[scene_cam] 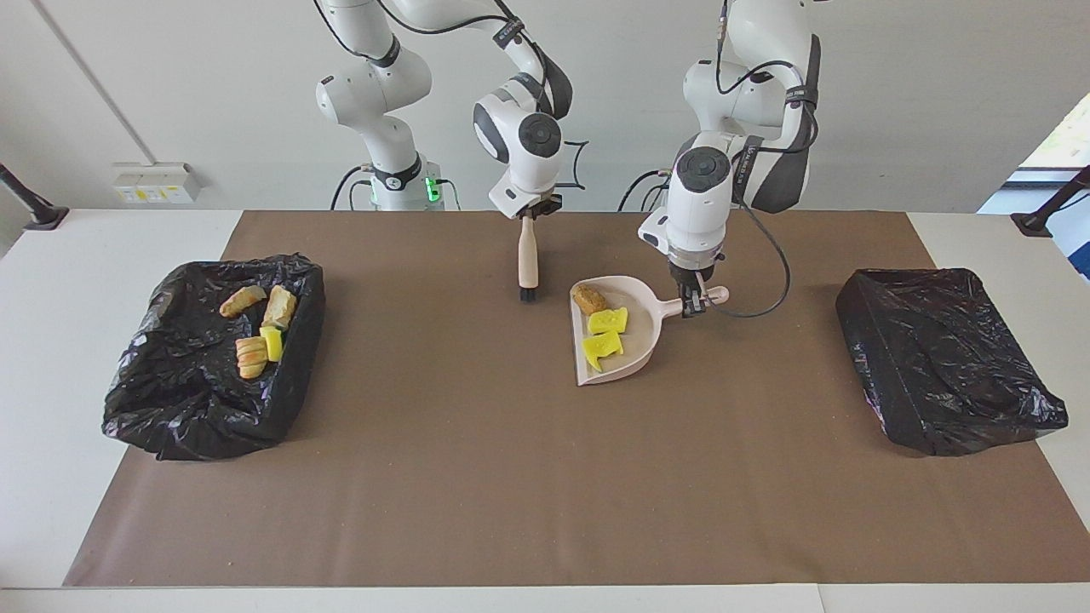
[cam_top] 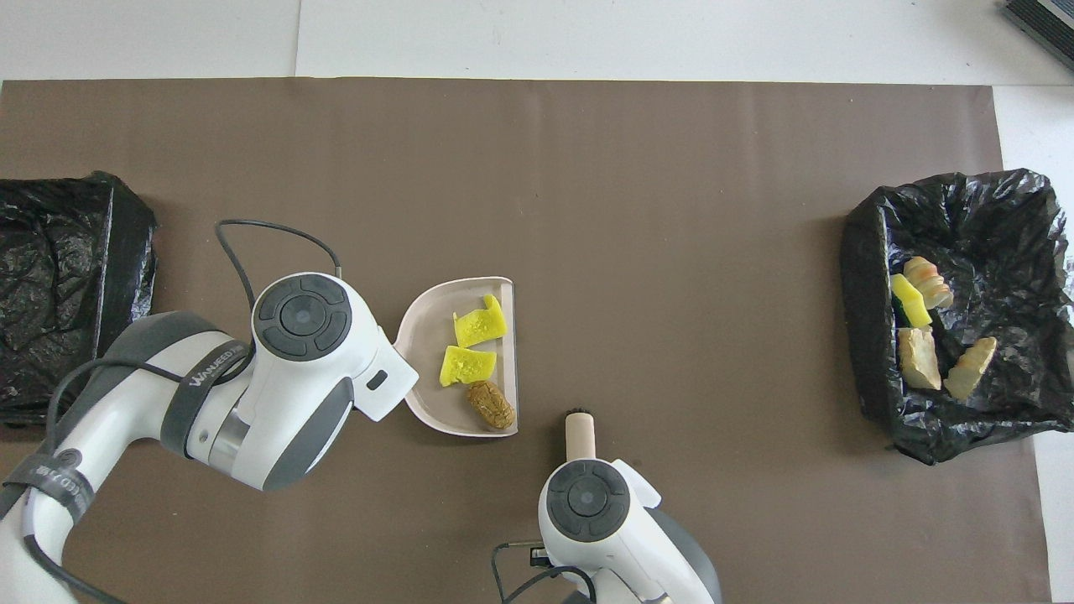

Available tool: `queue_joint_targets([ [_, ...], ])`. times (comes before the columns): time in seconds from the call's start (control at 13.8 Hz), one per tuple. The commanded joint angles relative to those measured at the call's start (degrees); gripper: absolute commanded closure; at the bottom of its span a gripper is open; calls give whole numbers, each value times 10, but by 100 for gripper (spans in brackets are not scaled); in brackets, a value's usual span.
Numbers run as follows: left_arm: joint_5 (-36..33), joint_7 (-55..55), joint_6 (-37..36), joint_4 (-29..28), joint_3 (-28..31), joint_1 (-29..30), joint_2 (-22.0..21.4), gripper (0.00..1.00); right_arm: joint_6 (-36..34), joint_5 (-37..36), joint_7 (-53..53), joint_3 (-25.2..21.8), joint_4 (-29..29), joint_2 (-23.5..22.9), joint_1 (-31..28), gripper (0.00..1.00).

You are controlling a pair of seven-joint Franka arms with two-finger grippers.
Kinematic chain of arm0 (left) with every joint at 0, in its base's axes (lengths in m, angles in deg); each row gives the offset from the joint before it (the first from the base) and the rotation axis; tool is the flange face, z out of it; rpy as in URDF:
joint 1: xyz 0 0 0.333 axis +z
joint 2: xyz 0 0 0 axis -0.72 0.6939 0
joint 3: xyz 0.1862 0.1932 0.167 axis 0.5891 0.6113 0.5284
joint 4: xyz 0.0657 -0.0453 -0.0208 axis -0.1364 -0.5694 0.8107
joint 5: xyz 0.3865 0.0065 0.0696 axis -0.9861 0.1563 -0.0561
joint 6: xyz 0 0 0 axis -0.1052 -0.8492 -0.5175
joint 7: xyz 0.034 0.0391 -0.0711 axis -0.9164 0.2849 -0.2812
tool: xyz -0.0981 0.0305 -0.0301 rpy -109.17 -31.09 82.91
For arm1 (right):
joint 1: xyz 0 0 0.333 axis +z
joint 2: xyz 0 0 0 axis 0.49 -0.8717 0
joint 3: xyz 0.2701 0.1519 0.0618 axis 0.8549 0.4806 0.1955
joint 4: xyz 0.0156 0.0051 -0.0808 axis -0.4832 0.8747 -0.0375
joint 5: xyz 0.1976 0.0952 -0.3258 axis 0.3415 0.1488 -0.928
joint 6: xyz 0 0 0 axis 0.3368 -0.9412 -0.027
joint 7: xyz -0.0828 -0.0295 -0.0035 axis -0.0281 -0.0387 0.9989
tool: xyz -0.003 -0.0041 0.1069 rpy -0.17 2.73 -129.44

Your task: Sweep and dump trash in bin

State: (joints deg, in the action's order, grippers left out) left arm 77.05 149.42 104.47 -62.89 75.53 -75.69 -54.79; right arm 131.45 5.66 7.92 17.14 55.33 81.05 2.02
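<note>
My left gripper (scene_cam: 696, 305) is shut on the handle of the beige dustpan (scene_cam: 639, 298), which sits low at the middle of the brown mat. In the pan lie two yellow wedges (scene_cam: 609, 320) and a brown cylinder (scene_cam: 589, 299) of trash. My right gripper (scene_cam: 530, 211) is shut on the end of the brush (scene_cam: 529, 260), which is held nearly level, bristles pointing away from the robots, beside the pan's open edge. The black-lined bin (scene_cam: 170, 400) at the right arm's end holds several pieces of trash: bread chunks (scene_cam: 279, 306) and a yellow wedge (scene_cam: 272, 342). From overhead, the left wrist hides the pan's handle.
A second black-lined bin (scene_cam: 937, 358) stands at the left arm's end of the table. The brown mat (scene_cam: 477, 477) covers most of the table, with white table edge (scene_cam: 51, 281) around it. A black cable (scene_cam: 771, 281) loops from the left wrist.
</note>
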Motion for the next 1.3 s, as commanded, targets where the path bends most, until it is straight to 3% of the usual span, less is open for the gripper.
queue_joint_targets([
  [0.0,9,14,16,-15,-1,8,-12,100,24,12,-2,1,6,-6,5,100],
  [0.22,11,27,14,-5,-1,20,-9,100,25,12,-3,1,7,-13,4,100],
  [0.29,12,43,13,-2,-1,35,-12,100,27,12,-3,1,7,-20,4,92],
  [0.36,12,65,10,4,-2,60,-15,100,36,12,-3,1,7,-23,4,81],
  [0.43,18,89,5,13,-2,77,-20,100,37,11,-4,1,7,-24,4,64],
  [0.65,55,163,-16,23,-1,150,-59,100,32,12,-28,1,6,-24,4,0],
  [1.23,67,261,-156,104,8,336,-89,100,19,1,-37,-1,-22,-21,0,0],
])
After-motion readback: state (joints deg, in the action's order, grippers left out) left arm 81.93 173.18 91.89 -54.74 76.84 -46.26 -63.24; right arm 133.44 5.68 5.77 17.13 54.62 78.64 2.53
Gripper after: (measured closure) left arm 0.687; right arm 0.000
